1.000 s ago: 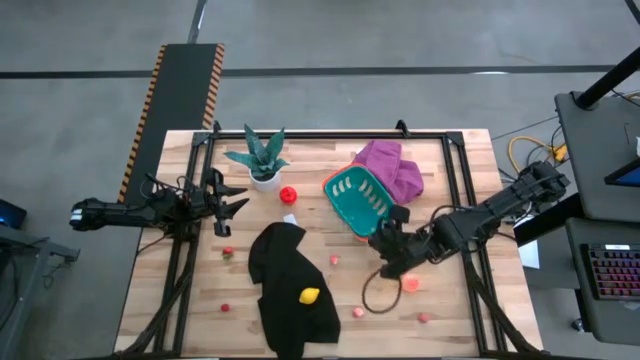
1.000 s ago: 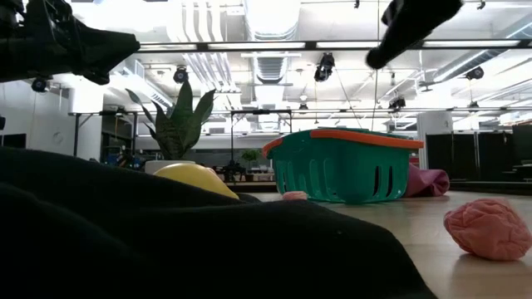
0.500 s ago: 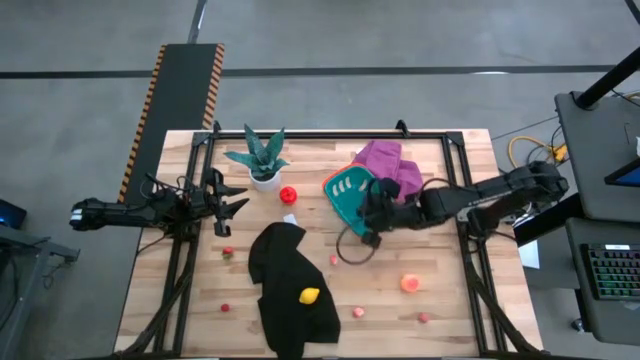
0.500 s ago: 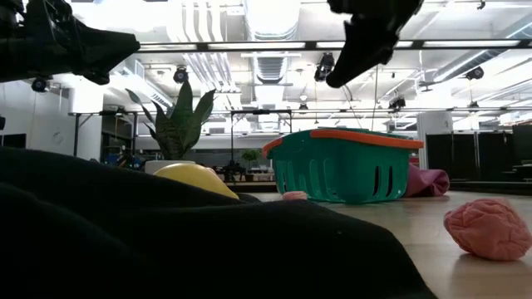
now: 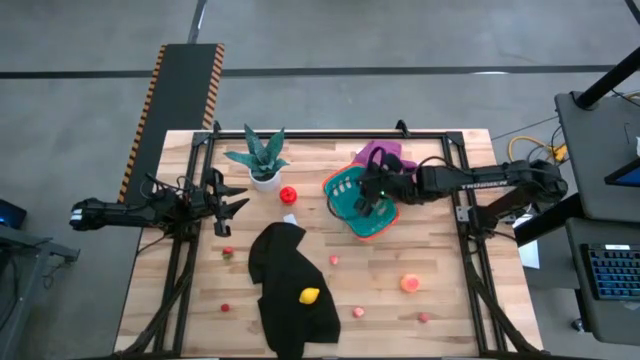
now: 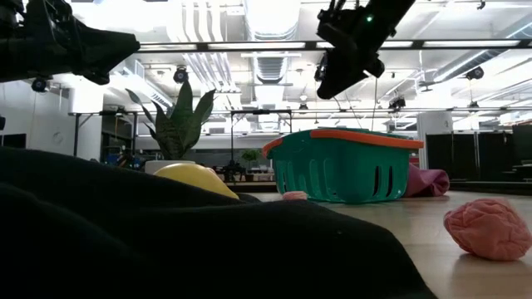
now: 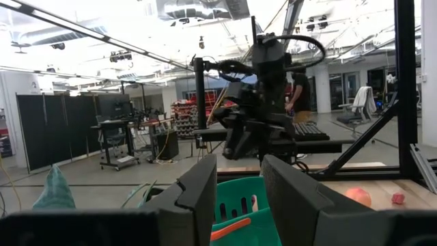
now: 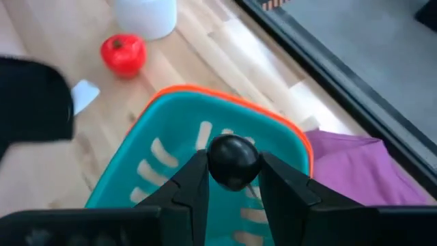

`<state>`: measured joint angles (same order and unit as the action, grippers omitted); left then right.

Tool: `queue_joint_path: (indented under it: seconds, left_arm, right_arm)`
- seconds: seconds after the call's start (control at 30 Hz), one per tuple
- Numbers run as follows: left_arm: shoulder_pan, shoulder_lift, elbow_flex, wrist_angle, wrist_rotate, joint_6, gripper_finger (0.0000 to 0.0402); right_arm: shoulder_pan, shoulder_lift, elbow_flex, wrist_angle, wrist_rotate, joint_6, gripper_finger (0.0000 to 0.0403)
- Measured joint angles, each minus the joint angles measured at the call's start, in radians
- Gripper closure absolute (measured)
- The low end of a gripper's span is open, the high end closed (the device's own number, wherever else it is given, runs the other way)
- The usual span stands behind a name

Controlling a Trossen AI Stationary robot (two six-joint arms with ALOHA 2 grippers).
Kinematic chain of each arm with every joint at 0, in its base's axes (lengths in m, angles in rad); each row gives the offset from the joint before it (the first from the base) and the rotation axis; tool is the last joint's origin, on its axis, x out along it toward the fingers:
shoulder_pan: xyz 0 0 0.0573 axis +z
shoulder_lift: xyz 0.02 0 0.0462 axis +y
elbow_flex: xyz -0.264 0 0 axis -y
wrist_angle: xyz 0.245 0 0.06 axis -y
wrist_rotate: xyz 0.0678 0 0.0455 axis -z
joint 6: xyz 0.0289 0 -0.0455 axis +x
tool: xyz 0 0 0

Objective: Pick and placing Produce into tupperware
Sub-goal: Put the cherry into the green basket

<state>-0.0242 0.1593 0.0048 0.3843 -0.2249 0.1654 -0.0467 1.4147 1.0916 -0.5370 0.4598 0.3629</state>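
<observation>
The teal tupperware (image 5: 352,203) with its orange rim stands tilted at the table's middle right, beside a purple cloth (image 5: 400,165). My right gripper (image 5: 372,196) hangs above its inside, shut on a small dark round thing (image 8: 233,162). The low view shows this gripper (image 6: 331,81) well above the rim (image 6: 349,134). Produce lies loose on the table: a red piece (image 5: 288,195), a yellow one (image 5: 310,296) on a black cloth (image 5: 290,290), an orange one (image 5: 410,283) and small pink ones (image 5: 358,312). My left gripper (image 5: 236,196) waits open at the left. My right gripper pinches the dark round thing (image 8: 233,162) between its two fingers (image 8: 194,184), one on either side of it. The fingers slant down from the table's right side. The thing is lifted clear, above the inside of the teal tupperware (image 8: 177,171).
A potted green plant (image 5: 262,160) stands at the far left of the tupperware. The black cloth covers the near middle. More small pink pieces lie at the near right (image 5: 424,318) and near left (image 5: 227,252). A metal frame (image 5: 455,170) runs along the table's edges.
My right gripper has swung from the near right of the table toward the far edge, past the orange piece, and now stands over the tupperware. It has rolled on the way and stayed shut on the dark thing, which came along lifted clear.
</observation>
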Motion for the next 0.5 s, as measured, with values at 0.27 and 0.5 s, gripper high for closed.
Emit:
queue_joint_path:
  seconds: [0.27, 0.5]
  left_arm:
    - [0.0, 0.0, 0.0, 0.0, 0.0, 0.0, 0.0294]
    - [0.0, 0.0, 0.0, 0.0, 0.0, 0.003, 0.0294]
  right_arm:
    - [-0.082, 0.0, 0.0, 0.037, -0.116, 0.0, 0.0301]
    - [-0.117, 0.008, 0.0, 0.043, -0.196, 0.02, 0.0301]
